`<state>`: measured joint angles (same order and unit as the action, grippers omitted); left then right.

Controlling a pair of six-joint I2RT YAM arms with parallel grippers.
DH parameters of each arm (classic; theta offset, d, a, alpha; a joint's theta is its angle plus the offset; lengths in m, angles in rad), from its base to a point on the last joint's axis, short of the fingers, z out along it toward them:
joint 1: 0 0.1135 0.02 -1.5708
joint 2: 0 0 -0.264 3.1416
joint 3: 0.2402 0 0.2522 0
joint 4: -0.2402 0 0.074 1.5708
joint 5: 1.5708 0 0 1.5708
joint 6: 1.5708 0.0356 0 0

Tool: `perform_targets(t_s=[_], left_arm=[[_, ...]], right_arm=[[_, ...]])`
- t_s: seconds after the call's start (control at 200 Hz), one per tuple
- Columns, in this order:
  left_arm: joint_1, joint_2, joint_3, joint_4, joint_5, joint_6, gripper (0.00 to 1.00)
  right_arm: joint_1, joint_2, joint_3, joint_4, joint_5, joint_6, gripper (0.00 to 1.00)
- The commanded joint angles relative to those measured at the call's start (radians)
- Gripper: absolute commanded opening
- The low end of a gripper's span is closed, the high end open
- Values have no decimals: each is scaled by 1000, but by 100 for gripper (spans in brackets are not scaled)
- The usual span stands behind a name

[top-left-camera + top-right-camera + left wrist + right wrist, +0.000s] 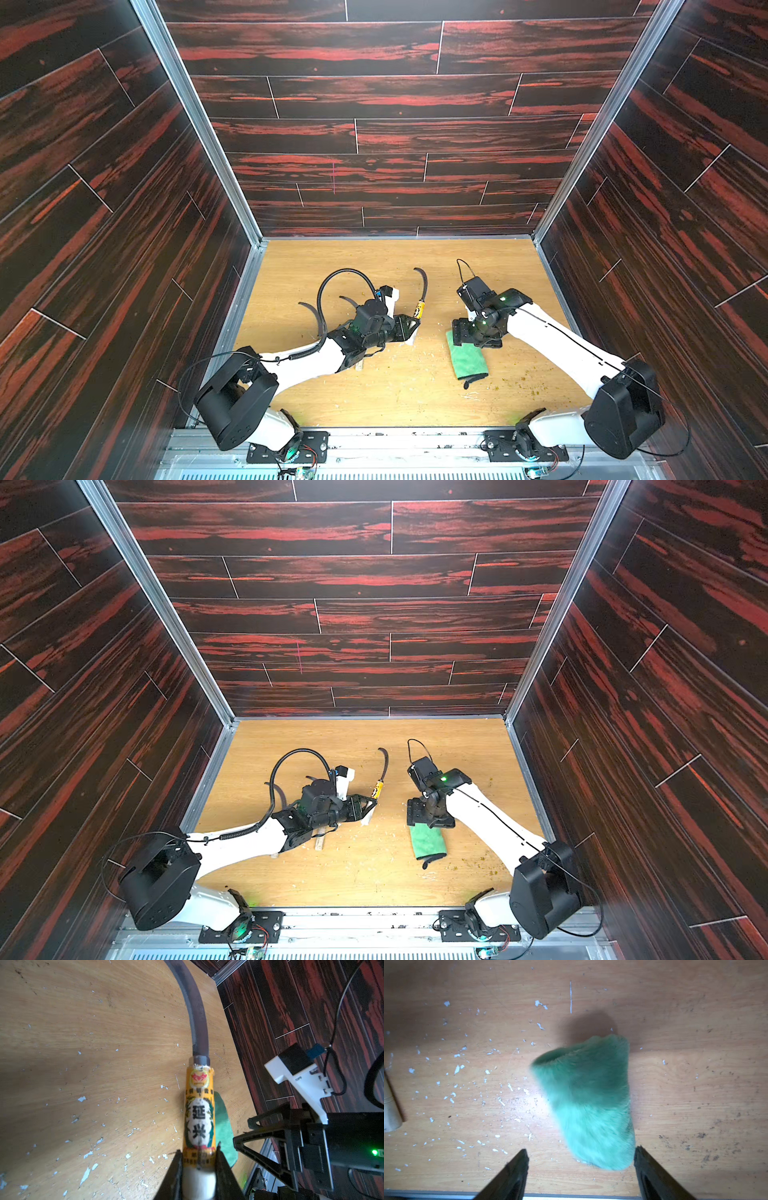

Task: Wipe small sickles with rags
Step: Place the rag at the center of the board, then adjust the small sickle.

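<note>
Held sickle [198,1118]: dark curved blade, yellow-black label band with printed characters, pale handle. My left gripper [199,1176] is clamped on the handle at the band's lower end. In both top views the blade points toward the back wall, over mid-table [374,266]. The blades of the two other sickles [309,309] show beside the left arm, with their handles mostly hidden. Rag [591,1105]: green, fluffy, folded, lying on the table at the near right, its black cord [473,380] toward the front edge. My right gripper [581,1151] hangs over the rag, jaws spread wide, gripping nothing. One fingertip [640,1152] is just beside the rag's edge.
</note>
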<state>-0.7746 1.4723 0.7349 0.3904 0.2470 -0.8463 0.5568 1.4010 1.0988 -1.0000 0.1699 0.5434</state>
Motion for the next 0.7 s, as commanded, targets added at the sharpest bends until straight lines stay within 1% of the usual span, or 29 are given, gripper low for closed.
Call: perform_targets(t_s=[0.0,0.095,0.336,0.481,0.631,0.696], left_arm=[[-6,0,16,34,9,3,0],[-6,-5,13,39,10,4,0],[-19,-16,-16,140,69,-27,0],[-38,-17,-51,232,93,-68,0],[-63,0,-65,286,74,-94,0],[-66,3,-75,328,63,-112,0]], right_arm=[[16,-11,34,-51,32,13,81],[27,-22,53,-43,29,7,81],[28,-117,39,228,-166,-22,79],[27,-121,55,337,-244,9,74],[28,-107,60,400,-298,49,70],[28,-95,54,418,-329,64,66]])
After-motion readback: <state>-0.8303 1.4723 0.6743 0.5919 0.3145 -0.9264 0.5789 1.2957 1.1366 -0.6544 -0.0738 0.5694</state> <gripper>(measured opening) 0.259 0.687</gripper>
